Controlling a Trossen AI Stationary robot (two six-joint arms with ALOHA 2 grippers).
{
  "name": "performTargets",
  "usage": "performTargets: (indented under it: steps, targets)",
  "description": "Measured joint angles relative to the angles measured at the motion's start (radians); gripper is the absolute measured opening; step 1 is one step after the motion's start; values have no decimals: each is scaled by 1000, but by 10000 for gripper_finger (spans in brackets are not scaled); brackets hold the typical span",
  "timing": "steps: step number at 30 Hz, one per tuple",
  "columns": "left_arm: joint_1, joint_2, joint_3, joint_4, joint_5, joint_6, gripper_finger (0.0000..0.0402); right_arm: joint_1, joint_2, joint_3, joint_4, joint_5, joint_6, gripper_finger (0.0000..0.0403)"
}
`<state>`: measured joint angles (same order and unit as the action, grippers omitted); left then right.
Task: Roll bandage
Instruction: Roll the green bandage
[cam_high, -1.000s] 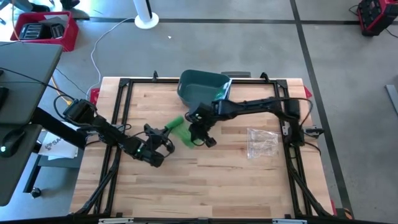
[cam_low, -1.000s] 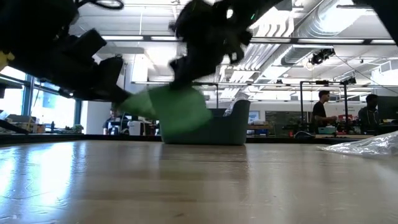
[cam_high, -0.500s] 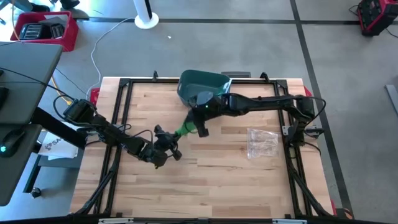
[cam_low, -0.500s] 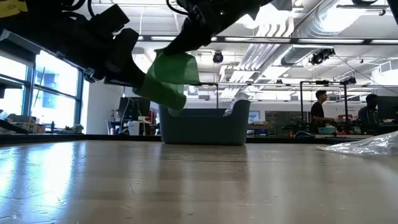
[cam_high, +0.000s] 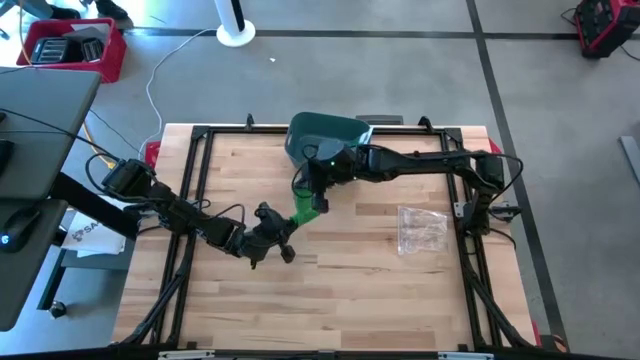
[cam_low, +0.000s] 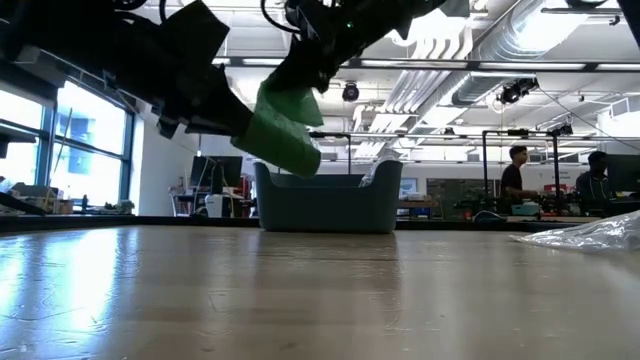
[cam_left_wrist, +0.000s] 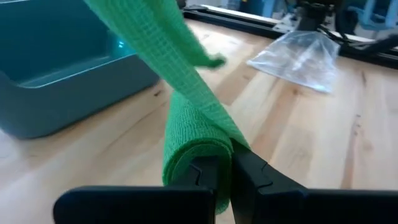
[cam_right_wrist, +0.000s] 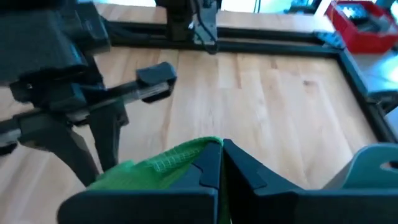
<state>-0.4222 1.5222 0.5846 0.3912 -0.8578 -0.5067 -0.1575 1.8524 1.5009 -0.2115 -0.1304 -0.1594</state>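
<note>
Green bandage (cam_high: 304, 208) stretched between left hand (cam_high: 283, 228) and right hand (cam_high: 317, 189), airborne.

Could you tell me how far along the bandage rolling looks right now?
Done: part of the green bandage is already wound into a roll, held off the table by the shut left gripper.
In hand: the right gripper is shut on the loose end, and the strip runs between the two grippers.
Left: that free length is not yet wound on. The bin and plastic bag lie apart, untouched.
</note>
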Motion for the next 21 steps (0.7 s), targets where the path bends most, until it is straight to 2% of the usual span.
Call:
performTargets:
  steps: [4,13,21]
  targets:
    - [-1,0,0,23,16,14,9,-8,38,2,-33,-1,3,0]
    - [4,2,-1,14,30,14,9,-14,155,2,44,-32,32,0]
    - [6,6,-2,15,123,-30,9,-33,230,3,64,-59,31,8]
